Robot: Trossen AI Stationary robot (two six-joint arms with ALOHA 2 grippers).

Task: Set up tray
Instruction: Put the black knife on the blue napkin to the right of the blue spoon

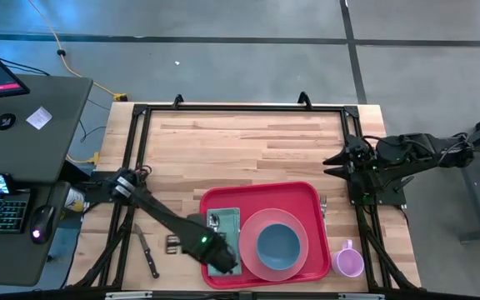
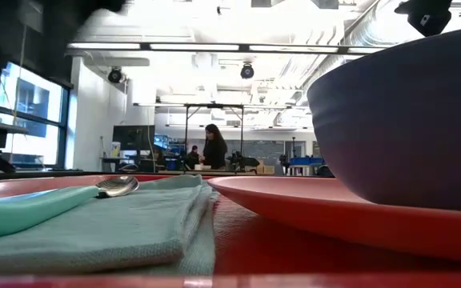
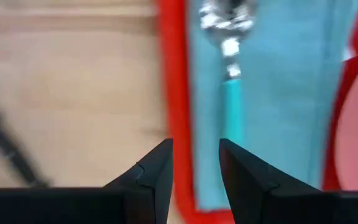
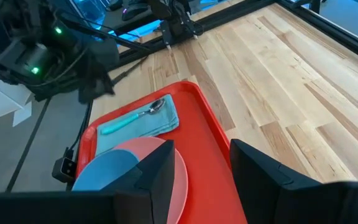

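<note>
Tray (image 1: 307, 196): red, on the table.
Spoon (image 4: 132, 119): lies on the napkin (image 4: 160, 124).
Left gripper (image 3: 194, 165): open, empty, above the spoon.
Right gripper (image 4: 201, 165): open, empty, waits aside.

Left gripper (image 1: 220, 255) hovers over the napkin (image 1: 224, 227) on the red tray (image 1: 307, 193)

Two dark jointed arms, small green lights glowing on each, ending in angular black fingers (image 3: 151, 180).

Purple cup (image 1: 349, 262), fork (image 1: 324, 204) and knife (image 1: 147, 250) on wooden table (image 1: 240, 142).
</note>
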